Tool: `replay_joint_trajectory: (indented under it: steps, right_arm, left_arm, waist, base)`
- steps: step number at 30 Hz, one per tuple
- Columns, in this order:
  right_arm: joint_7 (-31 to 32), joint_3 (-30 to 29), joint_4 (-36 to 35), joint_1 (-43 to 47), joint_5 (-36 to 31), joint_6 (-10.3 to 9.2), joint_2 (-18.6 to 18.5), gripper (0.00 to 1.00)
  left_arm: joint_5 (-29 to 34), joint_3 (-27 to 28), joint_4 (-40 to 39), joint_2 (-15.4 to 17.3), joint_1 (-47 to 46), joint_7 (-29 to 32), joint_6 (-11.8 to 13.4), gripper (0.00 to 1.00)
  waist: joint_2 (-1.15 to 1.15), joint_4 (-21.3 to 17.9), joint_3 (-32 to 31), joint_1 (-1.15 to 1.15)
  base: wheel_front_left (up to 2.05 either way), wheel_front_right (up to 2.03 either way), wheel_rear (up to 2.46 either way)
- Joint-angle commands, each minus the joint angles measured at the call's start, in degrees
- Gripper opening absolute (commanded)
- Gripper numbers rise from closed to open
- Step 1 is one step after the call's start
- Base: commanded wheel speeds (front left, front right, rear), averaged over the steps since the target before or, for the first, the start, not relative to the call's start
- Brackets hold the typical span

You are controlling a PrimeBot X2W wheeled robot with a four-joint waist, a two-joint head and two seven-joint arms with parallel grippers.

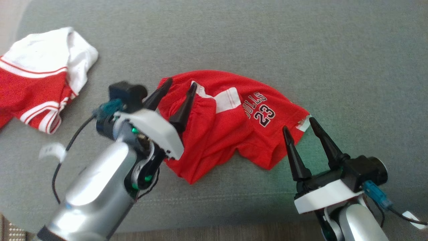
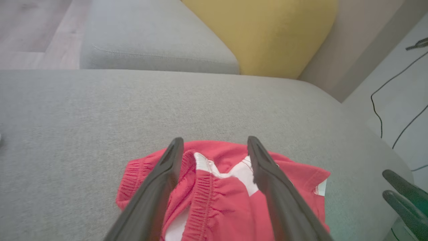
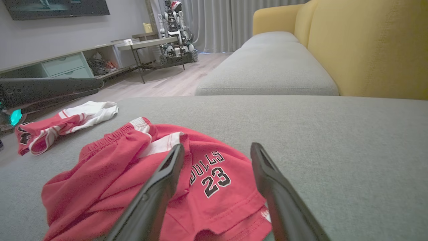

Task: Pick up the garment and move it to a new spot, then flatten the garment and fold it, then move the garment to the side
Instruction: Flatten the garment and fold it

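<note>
hovering over the gathered waistband end of the red shorts (image 1: 227, 134), the left gripper (image 1: 181, 83) has its two dark fingers spread, nothing held between them; contact with the cloth cannot be confirmed. the right gripper (image 1: 298, 124) is likewise released and empty, fingers parted, its tips at the hem corner of the shorts just beside a small white tag (image 1: 305, 123). the shorts lie crumpled and unfolded on the grey sofa seat (image 1: 317, 50), near its front edge, between the two grippers. the "bulls 23" lettering (image 1: 260, 108) faces up on the half nearer the right gripper, and a white stripe (image 1: 227, 100) shows across the middle folds. a red and white jersey (image 1: 36, 80) lies bunched on the same seat, well apart, to the robot's left. the yellow backrest (image 2: 267, 33) stands behind the seat. wooden floor (image 3: 160, 83) and a low cabinet (image 3: 63, 65) appear beyond in the right wrist view.
</note>
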Motion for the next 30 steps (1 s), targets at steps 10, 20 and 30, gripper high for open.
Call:
replay_joint_trajectory:
  steps: [10,20,30]
  right_arm:
    - [-0.31,0.94,-2.85,-2.16,1.29,-0.01,-0.44,1.00]
    - [-0.31,1.02,-3.23,-3.06,2.61,-0.01,-0.44,1.00]
    - [-0.31,1.44,-3.48,-3.89,4.29,-0.01,-0.44,1.00]
  left_arm:
    - [5.89,-2.83,1.80,4.35,-8.61,8.14,0.41,1.00]
    - [4.74,-3.84,2.33,4.87,-8.81,11.54,-0.16,0.80]
    - [-1.28,-0.38,2.28,2.01,-10.45,6.20,-6.50,0.00]
  waist:
    - [0.00,-2.97,3.15,0.00]
    - [0.00,-3.01,4.35,0.00]
    - [0.00,-5.88,4.05,0.00]
  base:
    - [0.00,0.00,0.00]
    - [0.00,0.00,0.00]
    - [0.00,0.00,0.00]
